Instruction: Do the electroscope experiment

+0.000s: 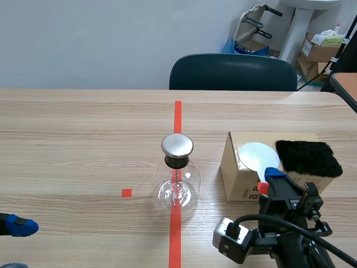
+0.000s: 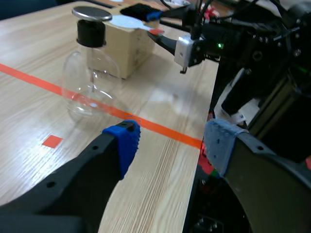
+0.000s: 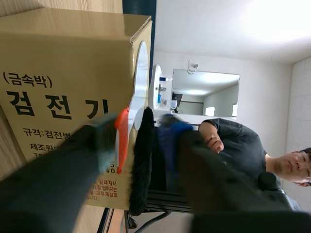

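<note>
Disc paddle (image 1: 255, 155) on box (image 1: 237, 176), handle (image 3: 121, 141) inside right end effector (image 3: 138, 139).

Left fingers (image 2: 124, 141) partly spread, right fingers (image 3: 104, 141) parted — arms low

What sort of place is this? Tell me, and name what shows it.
Probably an office or lab room: a long wood-grain table, a dark teal padded chair across it, and brown cardboard boxes stacked in the far corner.
</note>
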Tool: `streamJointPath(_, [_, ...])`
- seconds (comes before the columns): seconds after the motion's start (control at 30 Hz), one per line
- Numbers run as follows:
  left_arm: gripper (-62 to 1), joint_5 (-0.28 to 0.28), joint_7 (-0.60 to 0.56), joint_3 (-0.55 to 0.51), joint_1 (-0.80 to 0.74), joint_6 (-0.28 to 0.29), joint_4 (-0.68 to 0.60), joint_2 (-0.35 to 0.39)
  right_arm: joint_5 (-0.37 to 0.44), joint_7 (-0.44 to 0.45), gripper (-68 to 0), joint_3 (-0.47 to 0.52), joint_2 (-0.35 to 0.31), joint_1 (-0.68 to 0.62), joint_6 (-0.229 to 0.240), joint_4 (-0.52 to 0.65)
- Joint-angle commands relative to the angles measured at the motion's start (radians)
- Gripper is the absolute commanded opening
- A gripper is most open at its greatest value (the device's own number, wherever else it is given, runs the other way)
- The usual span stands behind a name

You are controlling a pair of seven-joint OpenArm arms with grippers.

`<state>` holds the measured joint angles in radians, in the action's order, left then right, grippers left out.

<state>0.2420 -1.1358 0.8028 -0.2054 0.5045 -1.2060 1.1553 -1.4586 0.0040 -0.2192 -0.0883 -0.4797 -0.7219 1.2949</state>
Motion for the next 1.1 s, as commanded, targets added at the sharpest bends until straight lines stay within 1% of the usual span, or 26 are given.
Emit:
streamJointPath(0.0, [-26.3, 0.008, -0.025, -0.006, 0.001, 0.017, -0.005, 0.026, -0.002, 0.0, -33.5, -0.005, 0.0, 0.009, -0.061, 0.01])
streamJointPath(0.13, [-26.2, 0.008, -0.074, -0.006, 0.001, 0.045, -0.004, 0.048, -0.002, 0.0, -9.5, -0.005, 0.0, 0.009, -0.061, 0.01])
streamJointPath(0.2, [-24.4, 0.008, -0.089, -0.006, 0.001, 0.063, -0.004, 0.066, -0.002, 0.003, 0.4, -0.005, 0.0, 0.009, -0.061, 0.01])
streamJointPath(0.27, [-21.8, 0.013, -0.116, -0.006, 0.001, 0.087, -0.004, 0.089, -0.002, 0.003, 0.4, -0.005, 0.0, 0.009, -0.061, 0.01])
streamJointPath(0.37, [-21.6, 0.016, -0.164, -0.006, 0.001, 0.137, -0.004, 0.111, -0.002, 0.003, 0.4, -0.005, 0.0, 0.009, -0.061, 0.01])
streamJointPath(1.07, [-21.7, 0.011, -0.147, -0.006, 0.001, 0.138, -0.004, 0.111, -0.002, 0.003, 0.4, -0.005, -0.001, 0.009, -0.061, 0.01])
